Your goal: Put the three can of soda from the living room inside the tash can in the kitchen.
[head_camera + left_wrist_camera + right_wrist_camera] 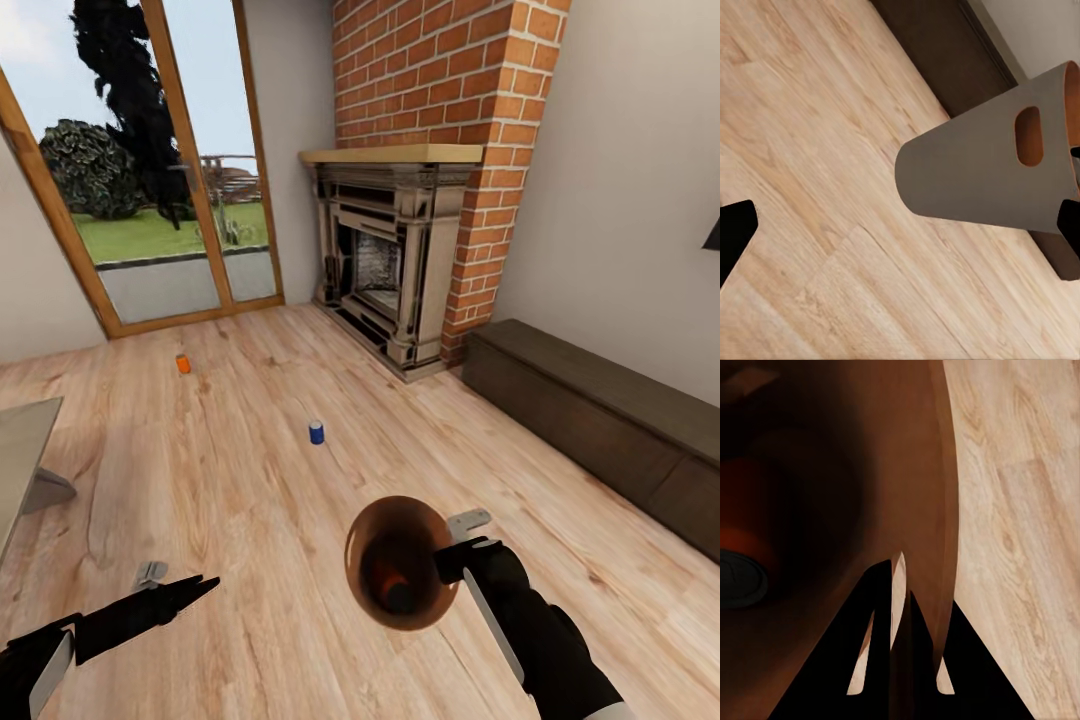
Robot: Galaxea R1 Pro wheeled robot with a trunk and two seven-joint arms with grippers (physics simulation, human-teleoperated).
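On the wood floor of the living room stand an orange can of soda (183, 364) near the glass doors and a blue one (316, 432) closer to me. My right gripper (452, 560) is shut on the rim of the tash can (398, 562), held above the floor with its copper inside facing me. Another orange can (736, 551) lies inside it. In the right wrist view the fingers (900, 615) pinch the bucket wall. My left gripper (195, 586) hangs open and holds nothing, left of the bucket, whose grey outside (975, 176) shows in the left wrist view.
A red-brick fireplace (390, 265) stands ahead, wood-framed glass doors (150, 180) to its left. A long dark low cabinet (600, 410) runs along the right wall. A corner of the glass-topped low table (20, 450) juts in at the left edge.
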